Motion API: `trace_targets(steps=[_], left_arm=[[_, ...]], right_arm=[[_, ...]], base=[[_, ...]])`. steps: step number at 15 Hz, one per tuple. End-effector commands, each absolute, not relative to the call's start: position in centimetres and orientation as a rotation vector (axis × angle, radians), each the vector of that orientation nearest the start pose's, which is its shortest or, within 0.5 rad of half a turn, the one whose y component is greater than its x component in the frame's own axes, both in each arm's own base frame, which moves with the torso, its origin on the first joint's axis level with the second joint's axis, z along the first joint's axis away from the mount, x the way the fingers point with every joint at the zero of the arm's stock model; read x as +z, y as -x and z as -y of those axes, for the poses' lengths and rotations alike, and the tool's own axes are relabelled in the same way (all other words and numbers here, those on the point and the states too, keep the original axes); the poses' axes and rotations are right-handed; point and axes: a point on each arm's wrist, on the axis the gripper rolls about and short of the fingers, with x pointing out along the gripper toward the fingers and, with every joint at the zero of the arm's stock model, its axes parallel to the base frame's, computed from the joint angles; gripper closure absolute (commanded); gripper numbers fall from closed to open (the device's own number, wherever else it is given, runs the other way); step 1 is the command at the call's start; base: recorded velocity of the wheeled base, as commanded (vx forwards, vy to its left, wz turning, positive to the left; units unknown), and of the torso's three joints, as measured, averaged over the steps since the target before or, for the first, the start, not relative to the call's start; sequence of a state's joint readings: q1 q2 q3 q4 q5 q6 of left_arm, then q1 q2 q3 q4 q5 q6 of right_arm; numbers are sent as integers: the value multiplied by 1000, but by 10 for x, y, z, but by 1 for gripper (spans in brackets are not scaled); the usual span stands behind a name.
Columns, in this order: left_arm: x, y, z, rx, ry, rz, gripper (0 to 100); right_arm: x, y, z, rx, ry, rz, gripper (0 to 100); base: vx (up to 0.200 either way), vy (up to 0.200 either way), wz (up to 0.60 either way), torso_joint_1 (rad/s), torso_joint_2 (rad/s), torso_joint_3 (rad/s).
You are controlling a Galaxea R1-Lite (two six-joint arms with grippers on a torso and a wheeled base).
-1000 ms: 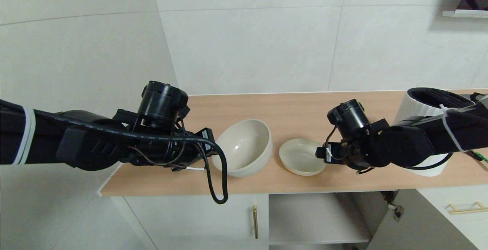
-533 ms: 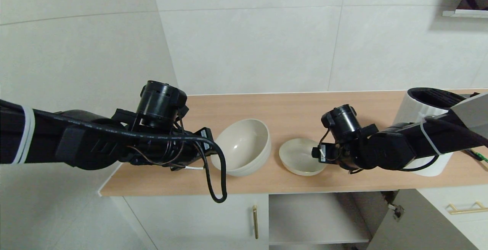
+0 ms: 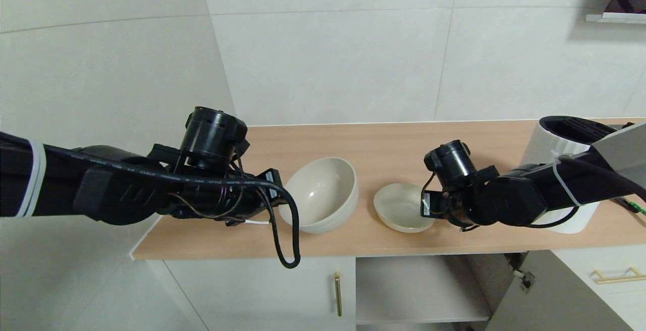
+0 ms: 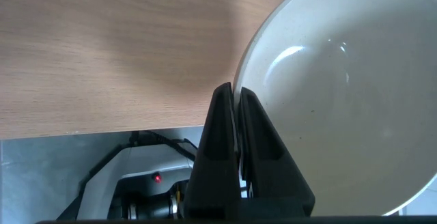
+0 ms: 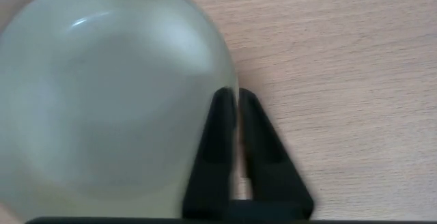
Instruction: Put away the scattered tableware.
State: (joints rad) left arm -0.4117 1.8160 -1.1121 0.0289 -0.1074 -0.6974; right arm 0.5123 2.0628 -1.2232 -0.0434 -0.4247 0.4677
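Left gripper clamped on big bowl rim, frame centre; right gripper pinching small bowl rim, right of centre. Canister far right, partly behind right arm. Left wrist: fingers straddle rim. Right wrist: same grip, counter alongside.

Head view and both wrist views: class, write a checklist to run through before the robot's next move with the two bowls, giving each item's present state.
1. Left tool clamped on the large bowl rim: ok.
2. Right tool clamped on the small bowl rim: ok.
3. Bowls apart, not touching: ok.
4. Both bowls empty: ok.
5. Cabinet shelf under the counter open: ok.
6. Grips firm enough for lifting: cannot tell.
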Motion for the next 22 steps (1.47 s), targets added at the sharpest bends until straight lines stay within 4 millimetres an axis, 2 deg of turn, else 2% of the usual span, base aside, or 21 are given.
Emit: trace_targets(steps=[1, 6, 8, 11, 13, 14, 16, 18, 19, 22], left_arm=[[167, -302, 134, -218, 540, -867, 100], [170, -300, 133, -219, 540, -862, 100], [176, -293, 130, -229, 533, -848, 100], [186, -267, 116, -261, 476, -814, 100], [196, -249, 107, -280, 454, -781, 100], [199, -239, 102, -283, 445, -772, 100], [203, -225, 94, -289, 435, -741, 100], [206, -223, 91, -279, 437, -725, 100], [212, -221, 89, -270, 441, -698, 100], [208, -223, 90, -276, 440, -701, 100]], right_arm=[[115, -339, -180, -81, -91, -703, 100], [125, -335, -177, -77, -103, -689, 100], [140, -322, -172, -24, -126, -688, 100], [188, -290, -150, 51, -169, -653, 100], [227, -255, -123, 124, -179, -651, 100], [239, -238, -113, 173, -199, -669, 100], [245, -221, -106, 226, -210, -716, 100], [243, -218, -104, 221, -207, -727, 100], [233, -210, -100, 216, -200, -756, 100], [226, -207, -97, 203, -192, -773, 100]], base=[[0, 0, 0, 0, 0, 0], [0, 0, 0, 0, 0, 0], [0, 0, 0, 0, 0, 0], [0, 0, 0, 0, 0, 0], [0, 0, 0, 0, 0, 0], [0, 0, 0, 0, 0, 0], [0, 0, 0, 0, 0, 0], [0, 0, 0, 0, 0, 0], [0, 0, 0, 0, 0, 0], [0, 0, 0, 0, 0, 0]])
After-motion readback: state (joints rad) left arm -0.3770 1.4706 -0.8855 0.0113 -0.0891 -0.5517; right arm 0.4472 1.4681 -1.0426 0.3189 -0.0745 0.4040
